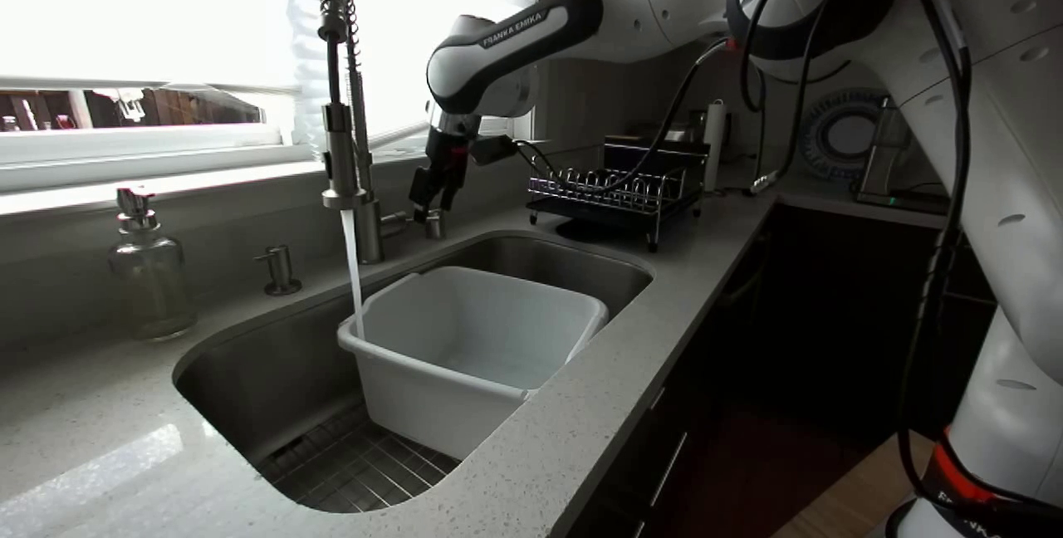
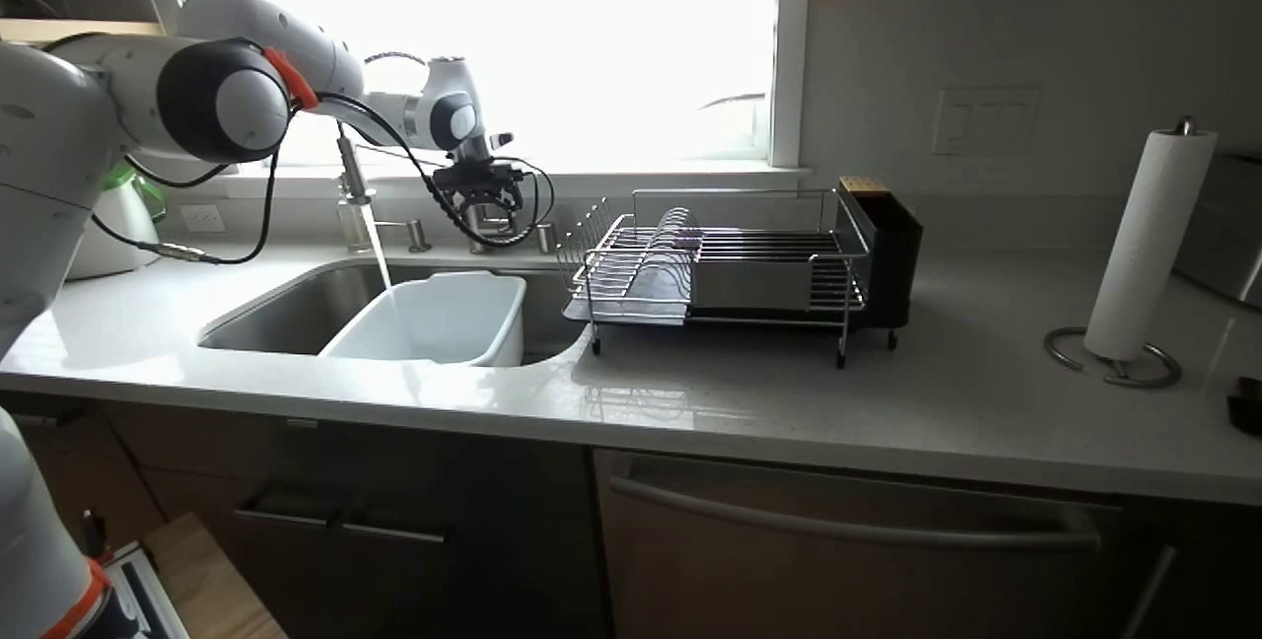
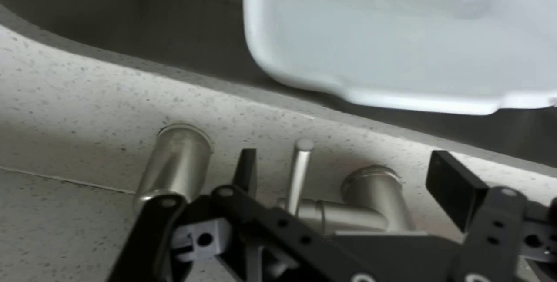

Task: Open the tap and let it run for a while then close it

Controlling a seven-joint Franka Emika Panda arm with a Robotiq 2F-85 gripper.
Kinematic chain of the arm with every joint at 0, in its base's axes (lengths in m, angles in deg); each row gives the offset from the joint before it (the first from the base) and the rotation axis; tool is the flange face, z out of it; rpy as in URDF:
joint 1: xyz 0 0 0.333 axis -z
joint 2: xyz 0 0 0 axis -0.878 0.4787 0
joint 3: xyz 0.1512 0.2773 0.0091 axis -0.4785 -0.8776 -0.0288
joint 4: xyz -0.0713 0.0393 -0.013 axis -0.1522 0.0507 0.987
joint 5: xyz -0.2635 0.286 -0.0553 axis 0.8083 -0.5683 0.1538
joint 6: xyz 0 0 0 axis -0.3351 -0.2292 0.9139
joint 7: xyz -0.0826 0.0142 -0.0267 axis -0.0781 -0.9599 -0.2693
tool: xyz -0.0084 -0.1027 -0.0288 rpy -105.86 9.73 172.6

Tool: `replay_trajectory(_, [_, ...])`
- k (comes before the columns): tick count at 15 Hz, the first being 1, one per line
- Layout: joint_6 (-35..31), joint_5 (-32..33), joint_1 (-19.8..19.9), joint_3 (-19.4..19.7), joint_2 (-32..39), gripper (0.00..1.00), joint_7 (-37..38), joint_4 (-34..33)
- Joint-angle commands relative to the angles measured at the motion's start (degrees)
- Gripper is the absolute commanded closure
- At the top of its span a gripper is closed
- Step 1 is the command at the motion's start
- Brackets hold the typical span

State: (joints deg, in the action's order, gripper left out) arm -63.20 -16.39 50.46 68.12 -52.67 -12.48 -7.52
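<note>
Jaws wide and holding nothing, your pincer [image 3: 348, 177] frames the lever handle [image 3: 299, 177] in the wrist view, its rod nearer one jaw, long axis crossing the line of closing. Beside it, the spring-neck tap [image 3: 377, 198] stands on the table [image 1: 515, 471] behind the sink [image 1: 274, 364]. Both exterior views show what the wrist view lacks: the spray head [image 1: 339, 156], pouring water [image 1: 352, 264] down at the rim of a white tub [image 1: 440, 393]. Closing the tap likely falls to you next.
</note>
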Motion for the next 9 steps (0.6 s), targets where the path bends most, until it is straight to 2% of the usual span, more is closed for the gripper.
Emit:
replay_trajectory(1, [9.3,-1.3,-0.1,-0.2,-2.8,0.0,0.3,-0.1])
replay_trajectory(5, [16.8,-1.5,-0.3,0.3,-5.9,0.0,1.9,0.0])
replay_trajectory(9, [21.8,-5.2,0.3,-0.3,-9.5,0.0,3.4,0.9])
